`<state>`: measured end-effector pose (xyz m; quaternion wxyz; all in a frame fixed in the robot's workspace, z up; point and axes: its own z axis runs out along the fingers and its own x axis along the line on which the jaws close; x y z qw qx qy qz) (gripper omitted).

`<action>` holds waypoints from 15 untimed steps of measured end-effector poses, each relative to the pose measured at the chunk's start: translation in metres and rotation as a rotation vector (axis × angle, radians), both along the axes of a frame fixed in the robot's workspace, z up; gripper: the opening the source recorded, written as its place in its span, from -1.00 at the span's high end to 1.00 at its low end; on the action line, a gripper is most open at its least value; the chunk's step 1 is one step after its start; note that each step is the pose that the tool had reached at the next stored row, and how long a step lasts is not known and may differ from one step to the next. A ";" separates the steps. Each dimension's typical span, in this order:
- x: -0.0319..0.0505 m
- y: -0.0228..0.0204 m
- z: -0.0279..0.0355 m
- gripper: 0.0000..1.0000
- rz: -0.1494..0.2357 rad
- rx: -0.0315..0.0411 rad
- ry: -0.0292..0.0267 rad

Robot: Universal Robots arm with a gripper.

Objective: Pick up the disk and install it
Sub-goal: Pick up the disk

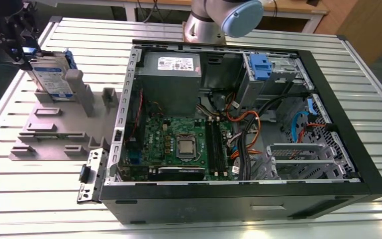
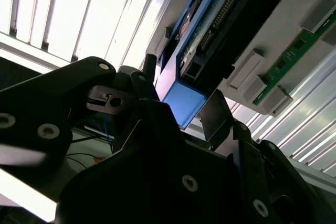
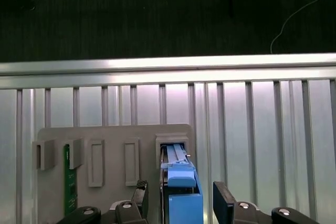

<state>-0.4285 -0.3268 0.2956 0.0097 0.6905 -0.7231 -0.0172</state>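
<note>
My claw (image 3: 180,191) is cropped, fingers (image 3: 223,202) spread either side of the disk (image 1: 50,74), gripping nothing. It stands upright in the grey fixture (image 1: 65,144), ten o'clock from the open computer case (image 1: 244,204) in the exterior view. Slatted metal worktop (image 1: 38,199); dark floor (image 3: 105,19) beyond.

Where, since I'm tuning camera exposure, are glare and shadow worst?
Second wrist view: the table slats blow out white while the claw is nearly black. First wrist view: dark floor, evenly lit disk. Exterior view: strong glare on slats.
</note>
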 end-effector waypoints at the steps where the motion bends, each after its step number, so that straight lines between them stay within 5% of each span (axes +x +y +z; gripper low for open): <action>1: 0.0000 0.0000 -0.0008 -0.20 0.000 0.0000 0.0000; 5: 0.0000 0.0000 -0.0040 -0.18 0.000 0.0000 0.0001; 8: -0.0001 0.0000 -0.0042 0.09 0.000 -0.0001 0.0000; 15: -0.0002 -0.0001 -0.0059 0.09 0.000 -0.0001 -0.0024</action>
